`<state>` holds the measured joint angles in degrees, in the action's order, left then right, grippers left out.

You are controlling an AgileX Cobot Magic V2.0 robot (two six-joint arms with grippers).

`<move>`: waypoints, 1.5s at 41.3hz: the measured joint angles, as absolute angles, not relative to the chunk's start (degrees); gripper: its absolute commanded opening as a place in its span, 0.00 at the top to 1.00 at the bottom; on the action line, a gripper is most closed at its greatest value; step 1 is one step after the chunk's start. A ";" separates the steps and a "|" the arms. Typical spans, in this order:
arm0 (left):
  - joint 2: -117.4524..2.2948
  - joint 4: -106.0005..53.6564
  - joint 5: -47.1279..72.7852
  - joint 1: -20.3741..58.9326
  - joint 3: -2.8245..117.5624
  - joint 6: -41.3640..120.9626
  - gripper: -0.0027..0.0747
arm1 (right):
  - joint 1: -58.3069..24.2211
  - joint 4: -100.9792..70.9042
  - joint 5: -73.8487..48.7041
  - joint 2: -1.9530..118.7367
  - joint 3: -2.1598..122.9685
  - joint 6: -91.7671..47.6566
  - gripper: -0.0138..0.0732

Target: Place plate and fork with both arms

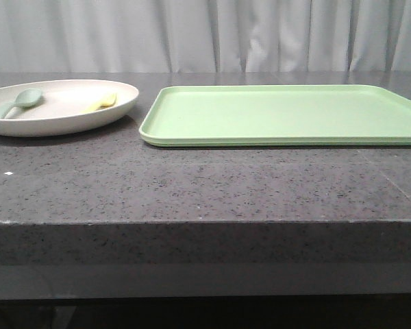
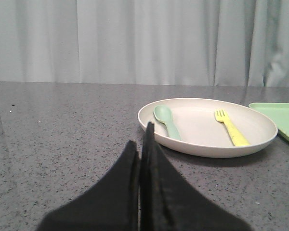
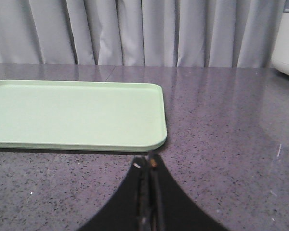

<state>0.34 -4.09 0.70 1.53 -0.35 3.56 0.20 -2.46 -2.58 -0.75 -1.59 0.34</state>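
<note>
On the dark speckled grey tabletop (image 1: 192, 185) a large round cream plate (image 1: 68, 120) sits at the left, and just beside it, to its right, lies a flat rectangular light-green tray (image 1: 281, 113); a narrow strip of tabletop shows between the two, so they do not touch. Inside the plate lie two small utensils, apart from each other: a pale grey-green spoon (image 1: 17, 103) on the left part and a slim yellow plastic fork (image 1: 101, 101) on the right part, nearer the tray. The left wrist view shows both pointing with their heads away from the camera, the fork's short tines at the far end. A pale pleated curtain (image 1: 205, 34) hangs behind the tabletop. The left tool (image 2: 140, 139) hangs low over the bare tabletop near the plate's rim, clenched, its two black fingers (image 2: 125, 178) pressed together with nothing between them. The right tool (image 3: 148, 163) hangs near the tray's corner, likewise clenched on nothing, its fingers meeting in a thin seam. Neither tool touches the plate, the fork or the tray.
</note>
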 measured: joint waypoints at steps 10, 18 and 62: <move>0.34 -4.09 0.70 1.53 -0.35 3.56 0.99 | 0.20 -2.46 -2.58 -0.75 -1.59 0.34 0.92; 0.34 -4.09 0.70 1.53 -0.35 3.56 0.99 | 0.20 -2.46 -2.58 -0.75 -1.59 0.34 0.92; -2.76 -4.09 11.63 1.53 23.79 3.56 0.99 | 0.20 -3.07 -18.48 3.45 22.31 0.34 0.92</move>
<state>-2.76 -4.09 11.63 1.53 23.79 3.56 0.20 -3.07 -18.48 3.45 22.31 0.34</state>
